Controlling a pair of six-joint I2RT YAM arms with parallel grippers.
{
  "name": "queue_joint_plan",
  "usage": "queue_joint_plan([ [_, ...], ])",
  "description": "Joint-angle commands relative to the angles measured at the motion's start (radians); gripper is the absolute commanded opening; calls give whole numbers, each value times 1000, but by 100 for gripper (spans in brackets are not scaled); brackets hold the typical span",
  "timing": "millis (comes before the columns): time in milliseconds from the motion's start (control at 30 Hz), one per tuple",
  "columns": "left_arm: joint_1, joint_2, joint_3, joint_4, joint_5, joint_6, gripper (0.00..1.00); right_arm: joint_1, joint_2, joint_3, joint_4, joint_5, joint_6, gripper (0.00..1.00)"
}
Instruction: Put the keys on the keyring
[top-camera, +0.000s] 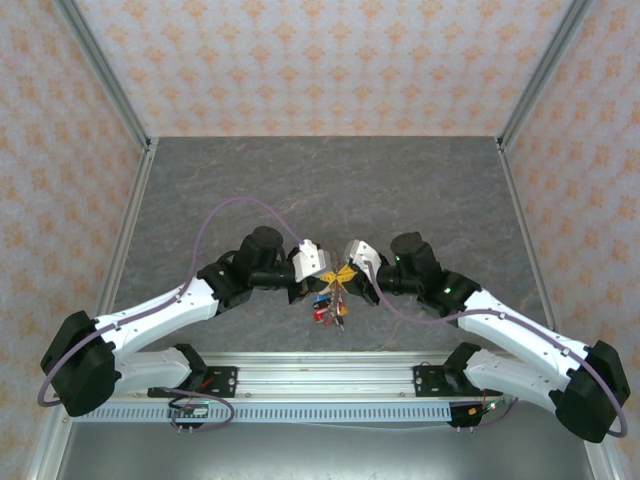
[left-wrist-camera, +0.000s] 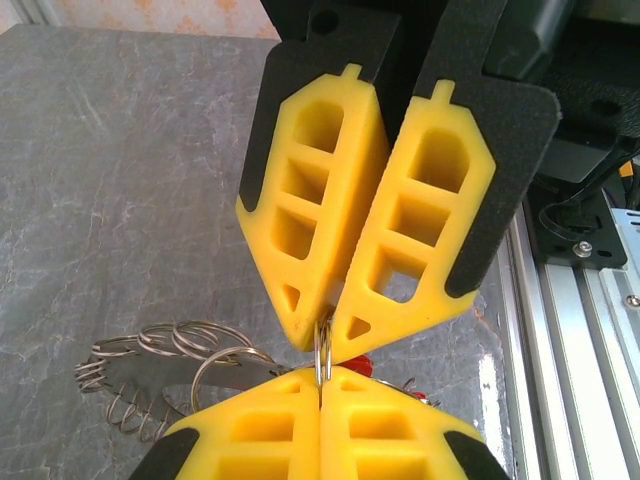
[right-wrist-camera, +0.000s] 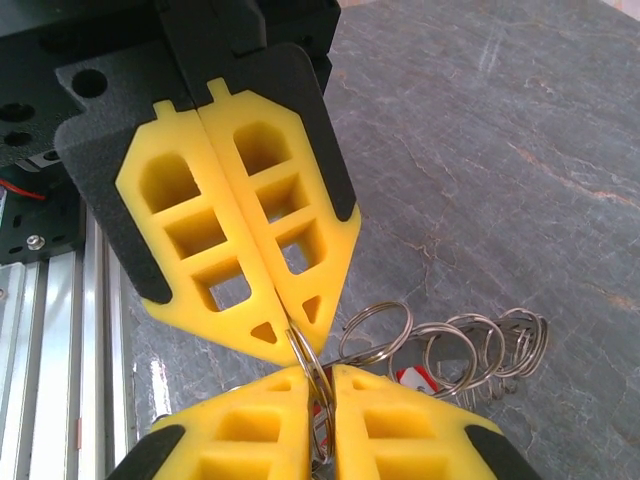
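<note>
Keys (top-camera: 328, 306), red and blue, dangle over the worktop (top-camera: 300, 190) in the top view, below where left jaws and right jaws meet tip to tip. Left wrist: left jaws clamped tight on the wire keyring (left-wrist-camera: 322, 358). Right wrist: right jaws pinch that same keyring (right-wrist-camera: 305, 352), just a sliver apart; loose rings (right-wrist-camera: 470, 345) alongside.

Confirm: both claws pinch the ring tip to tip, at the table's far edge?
Wrong spot. The top view shows the left claw and right claw meeting over the near half of the table, not at its far edge. They do pinch the ring tip to tip.
</note>
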Motion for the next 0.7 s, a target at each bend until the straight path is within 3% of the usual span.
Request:
queue_joint_plan([
  [0, 0, -35, -3, 119, 48, -20, 0, -13, -19, -16, 76, -16, 26, 12],
  [467, 1, -57, -36, 178, 52, -44, 0, -48, -24, -79, 148, -28, 51, 12],
  [600, 2, -60, -37, 173, 42, -43, 0, -63, -21, -79, 149, -55, 54, 0],
  [667, 2, -59, -32, 148, 26, -29, 0, -65, -22, -63, 137, -59, 53, 0],
])
